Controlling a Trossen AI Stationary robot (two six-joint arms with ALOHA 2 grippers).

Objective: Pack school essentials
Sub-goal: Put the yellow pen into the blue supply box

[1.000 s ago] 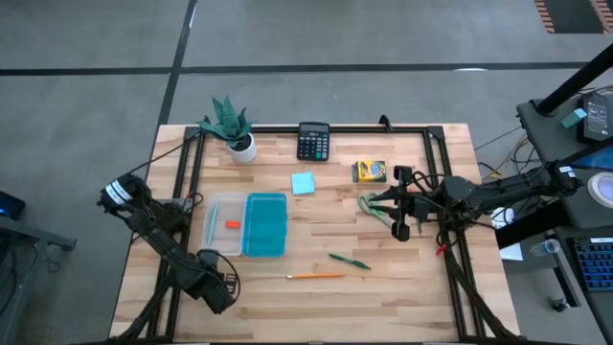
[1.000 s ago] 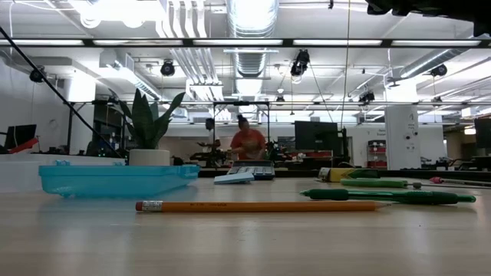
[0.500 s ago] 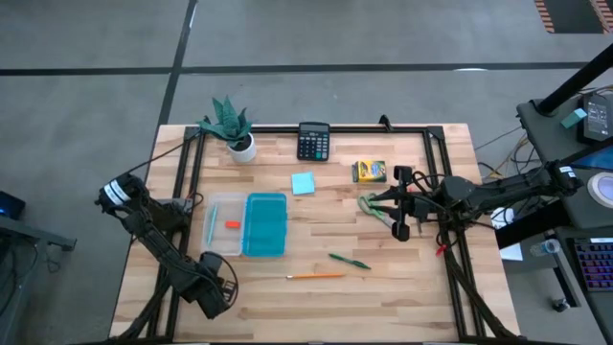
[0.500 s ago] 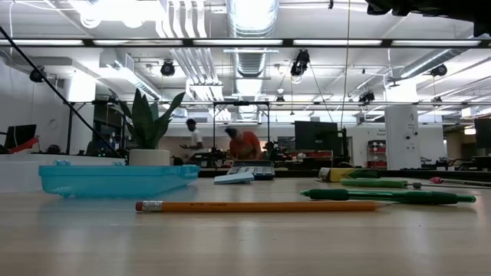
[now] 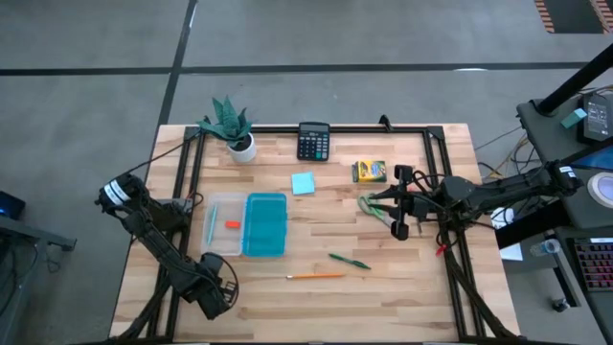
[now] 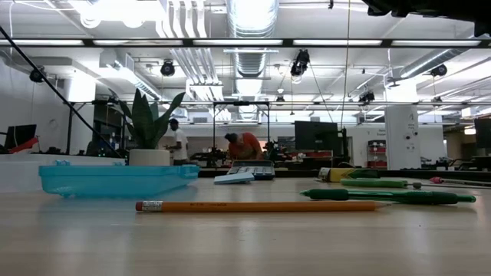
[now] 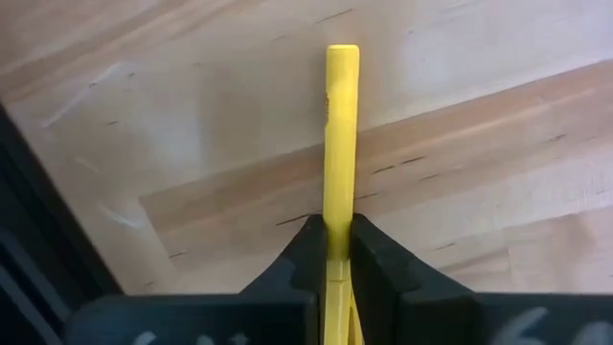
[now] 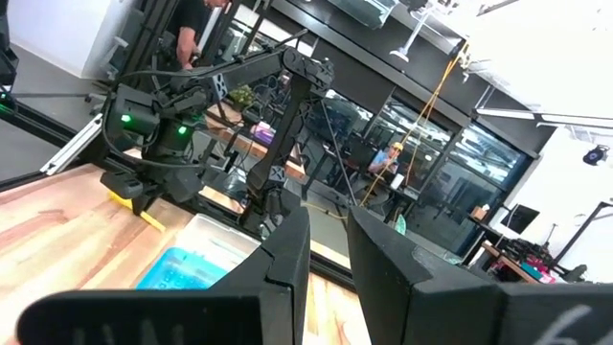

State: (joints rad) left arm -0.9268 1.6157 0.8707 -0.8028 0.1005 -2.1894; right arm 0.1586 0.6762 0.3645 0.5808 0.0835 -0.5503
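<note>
I take the clear box (image 5: pixel 223 225) with its teal lid (image 5: pixel 266 224) as my landmark. The left gripper (image 7: pixel 329 233) sits at the table corner diagonally off the box's near left end, close to the table (image 5: pixel 383 297) edge, and its jaws are clenched on a yellow pencil (image 7: pixel 339 144); in the left wrist view the shaft runs straight out between the pads and lies flat on the wood. The step in hand is the lift of this pencil for carriage to the box. I judge the grip to be near the middle of the shaft, so I raise slowly and keep the wrist level to stop the free ends from drooping or twisting in the pads. I clear the box wall before crossing, align the pencil with the long axis of the open tray, then lower before release. A red eraser (image 5: pixel 232 224) and what may be a teal pen already lie in the tray, though the overhead view is too coarse to be sure of the latter. The right gripper (image 8: pixel 324 244) waits well beyond the lid side of the box, beside the green-handled scissors (image 5: pixel 369 206), with a narrow gap between its fingers and nothing in them. The orange pencil (image 5: pixel 316 276) and green pen (image 5: pixel 349 260) lie unpacked in front of the lid.
</note>
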